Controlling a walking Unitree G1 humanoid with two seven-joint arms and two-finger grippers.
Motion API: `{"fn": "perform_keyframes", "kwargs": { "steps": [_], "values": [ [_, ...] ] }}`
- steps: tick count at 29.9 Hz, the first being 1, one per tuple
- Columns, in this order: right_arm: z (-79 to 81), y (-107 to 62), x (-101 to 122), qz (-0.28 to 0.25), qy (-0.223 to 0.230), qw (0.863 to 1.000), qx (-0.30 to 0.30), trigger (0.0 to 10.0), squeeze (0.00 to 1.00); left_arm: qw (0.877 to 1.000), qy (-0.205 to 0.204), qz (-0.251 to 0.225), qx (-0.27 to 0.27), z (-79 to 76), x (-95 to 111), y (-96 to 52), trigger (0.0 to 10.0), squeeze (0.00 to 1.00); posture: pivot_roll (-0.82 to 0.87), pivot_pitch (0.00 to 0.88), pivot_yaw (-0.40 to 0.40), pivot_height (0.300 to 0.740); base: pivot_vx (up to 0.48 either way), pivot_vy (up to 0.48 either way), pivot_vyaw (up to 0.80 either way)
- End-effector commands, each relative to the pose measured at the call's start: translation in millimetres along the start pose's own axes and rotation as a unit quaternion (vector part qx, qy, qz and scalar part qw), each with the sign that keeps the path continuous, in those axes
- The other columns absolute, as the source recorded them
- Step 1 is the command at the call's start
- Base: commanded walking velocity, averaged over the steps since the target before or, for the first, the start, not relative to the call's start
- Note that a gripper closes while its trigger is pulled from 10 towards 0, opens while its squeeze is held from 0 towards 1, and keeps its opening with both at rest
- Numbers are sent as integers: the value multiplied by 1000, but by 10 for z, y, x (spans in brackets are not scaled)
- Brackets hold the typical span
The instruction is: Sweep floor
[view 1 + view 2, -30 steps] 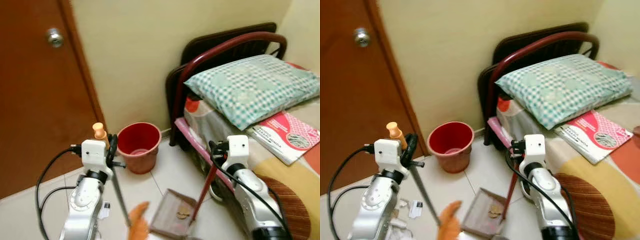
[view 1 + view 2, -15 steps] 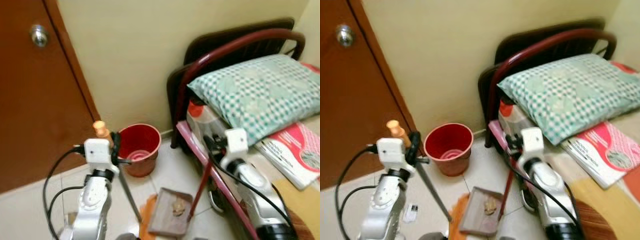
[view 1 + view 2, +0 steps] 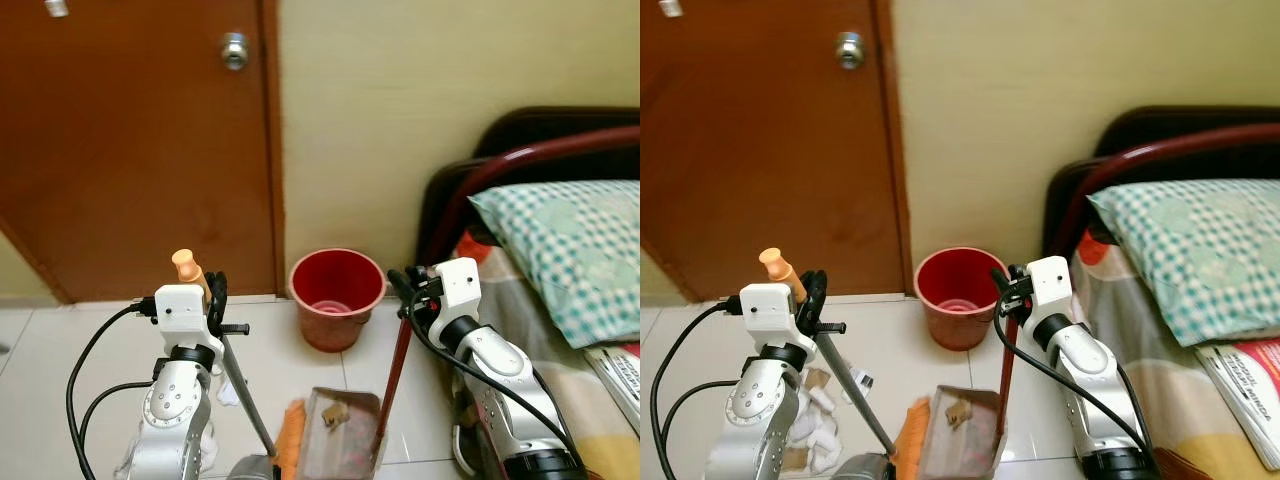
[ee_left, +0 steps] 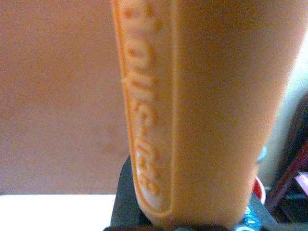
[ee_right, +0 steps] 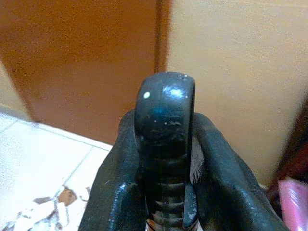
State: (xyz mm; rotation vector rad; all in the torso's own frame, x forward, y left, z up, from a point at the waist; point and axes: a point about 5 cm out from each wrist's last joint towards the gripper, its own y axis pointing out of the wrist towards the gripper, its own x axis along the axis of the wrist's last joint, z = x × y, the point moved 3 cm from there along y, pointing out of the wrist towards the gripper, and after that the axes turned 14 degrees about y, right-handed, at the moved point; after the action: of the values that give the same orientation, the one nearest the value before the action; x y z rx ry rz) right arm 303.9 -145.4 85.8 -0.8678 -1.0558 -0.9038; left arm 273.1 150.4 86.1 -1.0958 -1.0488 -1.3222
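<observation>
My left gripper [image 3: 214, 296] is shut on the broom handle [image 3: 240, 392], whose orange grip [image 3: 187, 268] sticks up above it; the same orange grip [image 4: 202, 110] looms close in the left wrist view. The orange bristles [image 3: 291, 447] rest on the floor beside the dustpan. My right gripper [image 3: 404, 290] is shut on the dark top [image 5: 165, 144] of the dustpan's red pole [image 3: 394, 375]. The brown dustpan [image 3: 338, 438] sits on the tiles between my arms with scraps of litter [image 3: 333, 414] in it. White paper litter [image 3: 818, 420] lies on the floor by my left arm.
A red bucket [image 3: 336, 296] stands against the yellow wall just beyond the dustpan. A brown door [image 3: 140, 150] is on the left, closed. On the right is a bed with a dark red frame [image 3: 520, 160], a checked pillow [image 3: 570, 240] and a magazine [image 3: 1245, 385].
The camera has turned left: the door now takes up the left half and the bed has slid right. Both grippers keep their hold on broom and dustpan.
</observation>
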Motion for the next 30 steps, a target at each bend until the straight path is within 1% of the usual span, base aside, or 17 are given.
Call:
{"fn": "perform_keyframes", "kwargs": {
  "steps": [1, 5, 8, 12, 14, 16, 18, 19, 20, 22, 23, 24, 26, 28, 29, 30],
  "values": [
    [31, 14, 192, -42, -10, 999, 4, 10000, 0, 1000, 21, 9, 6, 57, -31, -2, 10000, 0, -5, 10, -10, 740, 0, 0, 669],
    [34, 30, 343, -76, -2, 997, 0, 10000, 0, 998, 45, -11, 32, 140, 22, 34, 10000, 0, -8, 9, -7, 740, 0, 0, 145],
    [45, 40, 386, -85, 0, 996, 3, 10000, 0, 997, 68, -15, 42, 190, 40, 47, 10000, 0, -8, 9, -7, 740, 0, 0, 0],
    [37, 47, 408, -92, 3, 996, 2, 10000, 0, 994, 95, -9, 62, 282, 25, 40, 10000, 0, -8, 11, -6, 740, 0, 0, 0],
    [27, 47, 429, -97, 4, 995, -2, 10000, 0, 991, 109, -1, 78, 356, -1, 18, 10000, 0, -7, 13, -5, 740, 0, 0, 0],
    [26, 49, 444, -101, 4, 995, -3, 10000, 0, 990, 112, 4, 88, 405, -23, 1, 10000, 0, -7, 14, -5, 740, 0, 0, 0],
    [26, 65, 516, -114, 6, 993, -5, 10000, 0, 988, 123, 13, 95, 444, -64, -21, 10000, 0, -6, 17, -6, 740, 0, 0, 0],
    [26, 65, 516, -114, 6, 993, -5, 10000, 0, 988, 123, 13, 95, 444, -64, -21, 10000, 0, -6, 17, -6, 740, 0, 0, 0],
    [22, 99, 618, -128, 14, 992, -7, 10000, 0, 987, 129, 20, 97, 460, -102, -33, 10000, 0, -6, 17, -6, 740, 0, 0, 0],
    [22, 105, 635, -130, 16, 991, -7, 10000, 0, 987, 129, 21, 97, 462, -109, -35, 10000, 0, -6, 17, -6, 740, 0, 0, 0],
    [25, 123, 686, -136, 20, 990, -6, 10000, 0, 986, 131, 22, 98, 461, -112, -36, 10000, 0, -8, 19, -7, 740, 0, 0, 0],
    [31, 149, 747, -143, 23, 989, -4, 10000, 0, 986, 130, 23, 97, 453, -120, -34, 10000, 0, -8, 19, -7, 740, 0, 0, 0],
    [70, 245, 1017, -169, 43, 985, 11, 10000, 0, 988, 124, 20, 84, 374, -109, -24, 10000, 0, -6, 24, -8, 740, 0, 0, 0],
    [96, 278, 1110, -179, 49, 983, 18, 10000, 0, 989, 121, 19, 80, 347, -104, -20, 10000, 0, -6, 24, -8, 740, 0, 0, 0],
    [96, 278, 1110, -179, 49, 983, 18, 10000, 0, 989, 121, 19, 80, 347, -104, -20, 10000, 0, -6, 24, -8, 740, 0, 0, 0],
    [134, 323, 1222, -188, 54, 980, 27, 10000, 0, 990, 115, 21, 78, 324, -109, -21, 10000, 0, -6, 24, -10, 740, 0, 0, 0]
  ]
}}
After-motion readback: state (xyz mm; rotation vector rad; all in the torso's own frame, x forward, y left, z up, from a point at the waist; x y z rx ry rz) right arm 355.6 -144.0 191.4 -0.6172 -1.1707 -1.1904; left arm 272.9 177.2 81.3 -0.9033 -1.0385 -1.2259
